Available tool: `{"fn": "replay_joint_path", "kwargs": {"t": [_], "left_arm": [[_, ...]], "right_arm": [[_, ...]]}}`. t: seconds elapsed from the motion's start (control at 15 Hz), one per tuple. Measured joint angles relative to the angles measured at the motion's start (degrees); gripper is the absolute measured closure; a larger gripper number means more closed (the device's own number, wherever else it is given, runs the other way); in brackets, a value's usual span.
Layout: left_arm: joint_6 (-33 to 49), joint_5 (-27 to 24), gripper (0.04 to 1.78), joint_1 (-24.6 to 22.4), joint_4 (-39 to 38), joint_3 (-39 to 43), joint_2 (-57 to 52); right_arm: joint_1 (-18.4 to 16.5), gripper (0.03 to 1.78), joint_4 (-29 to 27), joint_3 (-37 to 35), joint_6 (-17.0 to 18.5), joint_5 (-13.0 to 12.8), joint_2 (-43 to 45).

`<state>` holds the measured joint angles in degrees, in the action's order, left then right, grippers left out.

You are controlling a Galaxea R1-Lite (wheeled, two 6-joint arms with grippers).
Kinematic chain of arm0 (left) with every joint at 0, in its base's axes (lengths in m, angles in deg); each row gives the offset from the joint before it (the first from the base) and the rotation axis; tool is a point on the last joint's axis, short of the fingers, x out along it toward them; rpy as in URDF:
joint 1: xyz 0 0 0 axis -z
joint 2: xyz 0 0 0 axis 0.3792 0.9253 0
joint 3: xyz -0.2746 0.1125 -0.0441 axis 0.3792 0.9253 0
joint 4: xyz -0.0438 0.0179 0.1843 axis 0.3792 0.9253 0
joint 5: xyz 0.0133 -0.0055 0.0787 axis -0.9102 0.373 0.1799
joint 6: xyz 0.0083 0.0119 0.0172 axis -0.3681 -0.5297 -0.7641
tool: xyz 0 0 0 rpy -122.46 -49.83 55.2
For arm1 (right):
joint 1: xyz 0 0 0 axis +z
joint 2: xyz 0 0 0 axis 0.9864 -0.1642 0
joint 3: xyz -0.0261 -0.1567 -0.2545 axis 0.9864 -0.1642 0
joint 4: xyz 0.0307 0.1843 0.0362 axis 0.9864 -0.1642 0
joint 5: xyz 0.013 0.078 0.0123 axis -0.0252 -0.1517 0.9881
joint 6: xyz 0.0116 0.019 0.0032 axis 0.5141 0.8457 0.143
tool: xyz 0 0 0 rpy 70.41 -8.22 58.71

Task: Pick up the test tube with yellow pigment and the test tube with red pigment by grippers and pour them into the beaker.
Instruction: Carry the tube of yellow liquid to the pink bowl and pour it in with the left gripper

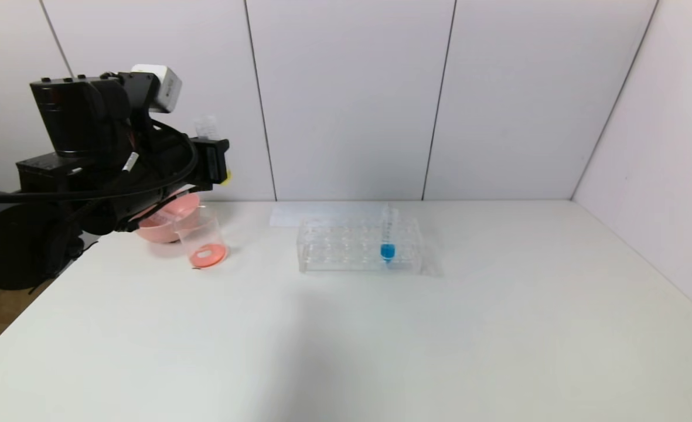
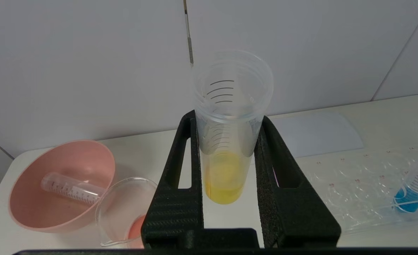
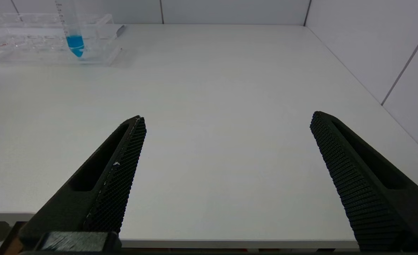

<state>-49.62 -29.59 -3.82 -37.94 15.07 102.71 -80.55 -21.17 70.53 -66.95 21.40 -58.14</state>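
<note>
My left gripper (image 1: 214, 161) (image 2: 227, 118) is shut on the test tube with yellow pigment (image 2: 225, 177), whose clear top (image 1: 207, 126) sticks up above the fingers. It holds the tube roughly upright in the air, above the beaker (image 1: 201, 237) (image 2: 124, 207). The beaker stands on the table with red-orange liquid (image 1: 208, 255) at its bottom. No tube with red liquid shows. An empty clear tube (image 2: 70, 187) lies in the pink bowl (image 1: 167, 220) (image 2: 35, 212). My right gripper (image 3: 227, 117) is open and empty over the table's front edge; it is out of the head view.
A clear tube rack (image 1: 346, 246) (image 2: 357, 184) (image 3: 28, 46) stands mid-table and holds a blue-liquid tube (image 1: 387, 249) (image 2: 408, 194) (image 3: 75, 40). A white sheet (image 1: 299, 214) lies behind it. White walls close the back and right sides.
</note>
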Motion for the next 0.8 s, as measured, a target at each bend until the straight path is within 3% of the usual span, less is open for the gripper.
{"fn": "replay_joint_path", "kwargs": {"t": [0.8], "left_arm": [[0.69,-8.3,1.38,-13.73,0.3,2.54,-2.84]], "right_arm": [[0.0,0.11,0.0,0.0,0.0,0.0,0.0]]}}
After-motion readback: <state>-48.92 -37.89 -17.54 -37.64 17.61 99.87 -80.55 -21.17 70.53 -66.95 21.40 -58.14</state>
